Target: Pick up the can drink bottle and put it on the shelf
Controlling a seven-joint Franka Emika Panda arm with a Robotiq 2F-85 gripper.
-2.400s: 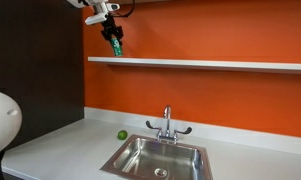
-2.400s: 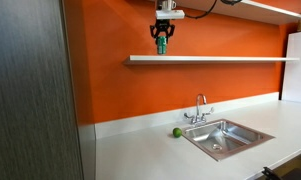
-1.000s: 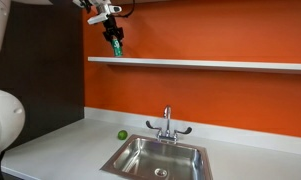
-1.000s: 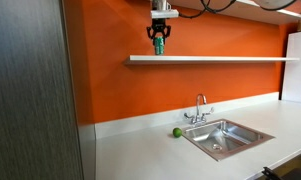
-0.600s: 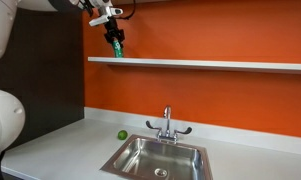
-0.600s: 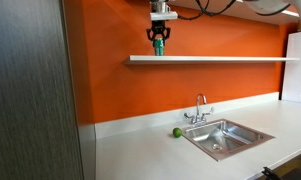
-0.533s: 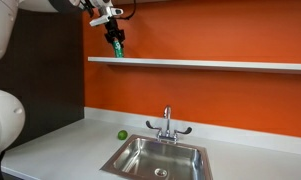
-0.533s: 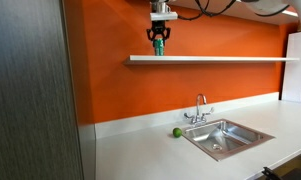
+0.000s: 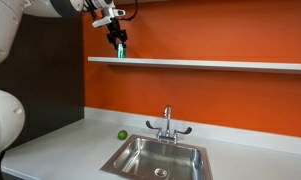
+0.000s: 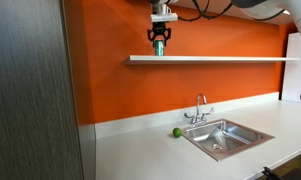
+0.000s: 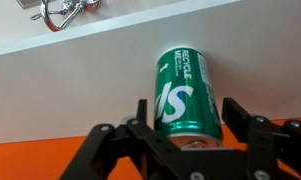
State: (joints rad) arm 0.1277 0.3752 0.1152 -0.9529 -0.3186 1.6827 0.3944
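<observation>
The can drink bottle [image 11: 187,92] stands upright on one end of the shelf [image 11: 70,60]. Its sides are free between the opened jaws of the gripper [image 11: 187,122], which is hung above the shelf. The can is judged light, smooth and easily dented, so a moderate squeeze across the round body is best.

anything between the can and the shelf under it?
Nothing. In both exterior views the can, between the opened jaws, stands on the shelf.
</observation>
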